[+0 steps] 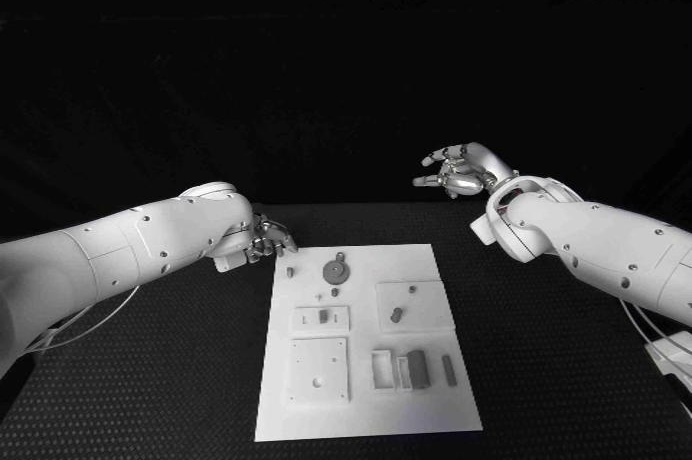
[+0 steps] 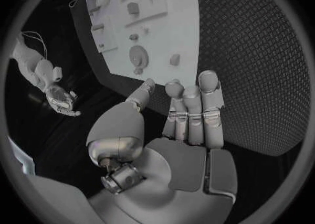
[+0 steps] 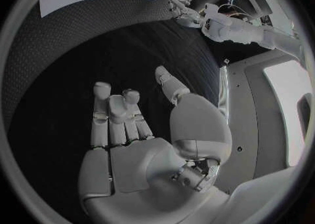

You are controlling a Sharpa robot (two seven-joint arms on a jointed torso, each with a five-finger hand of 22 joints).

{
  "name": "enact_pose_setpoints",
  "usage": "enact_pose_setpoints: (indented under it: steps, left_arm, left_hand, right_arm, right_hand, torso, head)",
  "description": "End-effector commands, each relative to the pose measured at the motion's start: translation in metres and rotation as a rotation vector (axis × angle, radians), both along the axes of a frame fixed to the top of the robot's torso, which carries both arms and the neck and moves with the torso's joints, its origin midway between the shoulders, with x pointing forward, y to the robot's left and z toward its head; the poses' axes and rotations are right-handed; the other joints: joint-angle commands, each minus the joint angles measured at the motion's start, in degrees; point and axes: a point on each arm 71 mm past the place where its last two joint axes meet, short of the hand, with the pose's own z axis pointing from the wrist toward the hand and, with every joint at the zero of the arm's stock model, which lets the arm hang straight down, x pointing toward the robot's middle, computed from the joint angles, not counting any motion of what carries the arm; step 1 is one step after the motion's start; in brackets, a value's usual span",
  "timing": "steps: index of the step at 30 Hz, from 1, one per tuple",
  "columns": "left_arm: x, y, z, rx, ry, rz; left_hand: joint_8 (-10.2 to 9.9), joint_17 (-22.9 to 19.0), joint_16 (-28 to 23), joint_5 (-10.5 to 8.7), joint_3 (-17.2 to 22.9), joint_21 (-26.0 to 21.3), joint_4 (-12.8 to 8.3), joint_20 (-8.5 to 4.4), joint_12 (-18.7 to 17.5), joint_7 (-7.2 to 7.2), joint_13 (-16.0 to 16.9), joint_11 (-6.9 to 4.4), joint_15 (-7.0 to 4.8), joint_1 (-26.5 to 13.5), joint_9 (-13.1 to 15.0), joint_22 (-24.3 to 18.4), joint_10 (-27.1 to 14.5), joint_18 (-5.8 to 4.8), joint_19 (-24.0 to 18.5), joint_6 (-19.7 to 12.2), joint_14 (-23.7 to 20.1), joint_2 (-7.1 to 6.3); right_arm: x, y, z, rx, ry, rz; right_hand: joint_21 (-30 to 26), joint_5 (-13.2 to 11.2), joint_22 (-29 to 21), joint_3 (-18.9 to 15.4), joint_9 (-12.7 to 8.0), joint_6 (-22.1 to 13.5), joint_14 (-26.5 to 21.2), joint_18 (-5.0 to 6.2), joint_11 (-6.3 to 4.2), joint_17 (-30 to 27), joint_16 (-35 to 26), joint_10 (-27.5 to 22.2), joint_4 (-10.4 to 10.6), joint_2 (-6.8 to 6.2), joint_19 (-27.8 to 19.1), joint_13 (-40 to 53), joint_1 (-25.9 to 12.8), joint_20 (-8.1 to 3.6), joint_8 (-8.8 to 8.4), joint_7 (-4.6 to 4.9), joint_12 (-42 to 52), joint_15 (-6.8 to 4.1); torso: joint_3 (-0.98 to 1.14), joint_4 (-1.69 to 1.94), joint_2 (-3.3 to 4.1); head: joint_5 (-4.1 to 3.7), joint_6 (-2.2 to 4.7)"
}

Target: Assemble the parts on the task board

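We see the flat white rectangular task board [image 1: 361, 340] lying in the middle of the black textured table [image 1: 562, 380], its long side running away from the robot; on it lie the small grey parts: a round grey disc with a short stem [image 1: 336, 270] near the far end, a tiny grey peg [image 1: 290, 272] just beside the far left edge, a small grey stub [image 1: 394, 313] on a raised square plate right of centre, and a dark upright grey block [image 1: 417, 368] standing in a row of slots near the right edge, with a thin grey strip [image 1: 449, 369] just beside it; a square white plate with a hole [image 1: 319, 370] sits in the near left part.

Our silver left hand [image 1: 261, 239] hangs at the board's far left corner, close to the peg; from the left wrist view the left hand [image 2: 177, 129] holds nothing, its fingers [image 2: 210, 98] bent and side by side, the thumb apart from them, over the table just off the board's edge.

Our silver right hand [image 1: 459, 170] is raised well beyond the board's far right corner, past the table's far edge; its fingers are loosely curved and apart, and from the right wrist view the right hand [image 3: 144, 140] grips nothing, palm bare, thumb set away from the rest.
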Motion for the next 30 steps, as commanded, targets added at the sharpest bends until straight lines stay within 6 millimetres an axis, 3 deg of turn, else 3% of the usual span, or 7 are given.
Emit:
enact_pose_setpoints:
  steps: [1, 10, 30]
  left_arm:
    - [0.000, -0.002, -0.005, 0.036, 0.012, -0.050]
    - [-0.003, -0.007, -0.021, 0.060, 0.056, -0.074]
    - [-0.006, -0.012, -0.036, 0.068, 0.094, -0.096]
  left_hand:
    - [-0.4, -0.3, 0.3, 0.09, 0.0, 0.3, 0.0, -0.19, 0.4, -0.02, 0.1, 0.19, -0.01, 0.0, -0.2, 1.3, -0.3, 2.59, 0.0, -0.4, -0.3, -0.51]
    - [-0.8, -1.0, 1.0, 0.09, 0.2, 0.6, 0.5, -0.21, 0.8, -0.03, 0.0, 0.18, -0.02, -0.5, -0.5, 1.3, -0.3, 2.69, 0.0, -0.1, -0.4, -1.18]
    - [-1.1, -1.8, 1.8, 0.10, 0.5, 1.0, 1.0, -0.25, 1.2, -0.13, -0.2, 0.08, -0.11, -0.8, -0.6, 1.3, -0.5, 2.80, -0.1, 0.4, -0.6, -1.42]
  right_arm:
    - [0.000, 0.001, 0.000, -0.002, 0.007, 0.013]
    - [-0.001, 0.001, 0.000, -0.002, 0.006, 0.014]
    - [0.000, 0.002, -0.001, -0.003, 0.007, 0.016]
  right_hand:
    - [-0.4, 0.0, 0.9, -0.2, -0.1, 0.1, -0.9, 1.70, -0.07, -0.1, 0.2, -0.5, 0.0, 0.40, -0.1, -0.1, -0.1, -0.43, 0.23, 0.30, 0.3, -0.63]
    - [-0.4, 0.0, 0.9, -0.3, -0.1, 0.1, -0.9, 1.70, -0.06, -0.1, 0.2, -0.5, 0.0, 0.42, -0.1, -0.1, -0.2, -0.43, 0.23, 0.31, 0.3, -0.62]
    - [-0.4, 0.0, 0.9, -0.3, -0.1, 0.0, -0.9, 1.70, -0.04, -0.1, 0.3, -0.5, 0.0, 0.51, 0.0, -0.2, -0.1, -0.43, 0.23, 0.33, 0.4, -0.60]
  torso:
    - [-0.06, -0.14, 0.11]
    - [-0.15, -0.09, 0.14]
    - [-0.02, -0.08, 0.04]
  head:
    - [-0.06, -0.01]
    - [-0.42, -0.22]
    - [-0.39, -0.36]
